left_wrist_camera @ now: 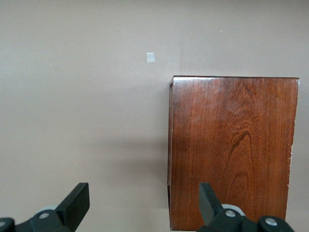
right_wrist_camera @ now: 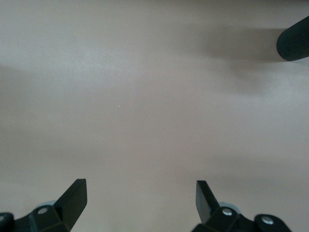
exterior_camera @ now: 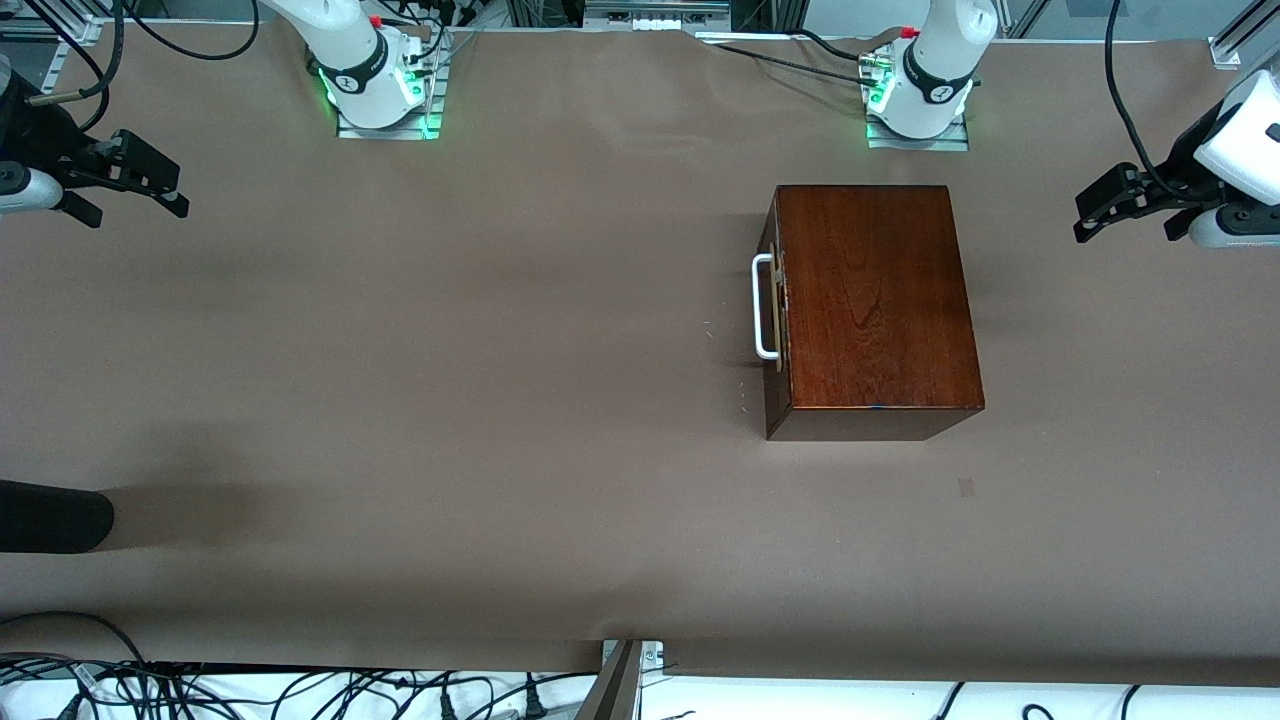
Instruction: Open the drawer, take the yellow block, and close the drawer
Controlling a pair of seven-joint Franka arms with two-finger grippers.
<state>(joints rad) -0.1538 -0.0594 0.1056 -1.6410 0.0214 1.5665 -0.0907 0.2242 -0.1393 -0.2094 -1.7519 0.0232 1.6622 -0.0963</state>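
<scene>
The dark reddish-brown wooden box (exterior_camera: 875, 300) stands on the table toward the left arm's end. Its drawer (exterior_camera: 772, 330) is pushed in flush, and the white loop handle (exterior_camera: 763, 305) on its front faces the right arm's end. The yellow block is hidden. My left gripper (exterior_camera: 1082, 220) hangs open in the air past the box at the left arm's end. In the left wrist view the box top (left_wrist_camera: 231, 145) lies under one fingertip (left_wrist_camera: 206, 195) of that gripper (left_wrist_camera: 144, 198). My right gripper (exterior_camera: 135, 205) hangs open over bare table (right_wrist_camera: 145, 96) at the right arm's end, with nothing between the jaws (right_wrist_camera: 141, 193).
A black rounded object (exterior_camera: 50, 515) (right_wrist_camera: 293, 44) juts in over the table edge at the right arm's end. A small pale patch (exterior_camera: 965, 487) (left_wrist_camera: 150, 57) marks the brown cloth nearer the front camera than the box. Cables lie along the table's front edge.
</scene>
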